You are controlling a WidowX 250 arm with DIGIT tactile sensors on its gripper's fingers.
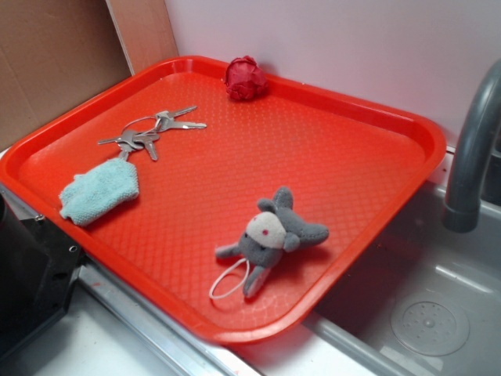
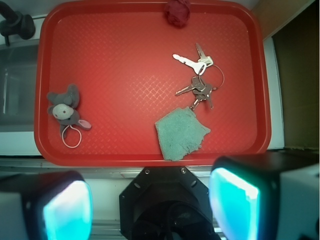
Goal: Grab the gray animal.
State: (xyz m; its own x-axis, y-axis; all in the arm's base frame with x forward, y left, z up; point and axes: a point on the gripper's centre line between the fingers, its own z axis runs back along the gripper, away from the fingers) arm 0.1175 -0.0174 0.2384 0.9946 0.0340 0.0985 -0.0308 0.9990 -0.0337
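The gray animal lies flat on the red tray, close to its front edge by the sink. It has a pale face, a pink nose and a white loop cord trailing toward the rim. In the wrist view the gray animal is at the tray's left side. My gripper hangs high above and off the tray's near edge, far from the animal. It is open, with its cyan pads wide apart and nothing between them. The gripper is out of the exterior view.
A bunch of keys and a light blue cloth lie on the tray's left part. A red wad sits at its back rim. A gray faucet rises over the sink on the right. The black robot base stands at the left.
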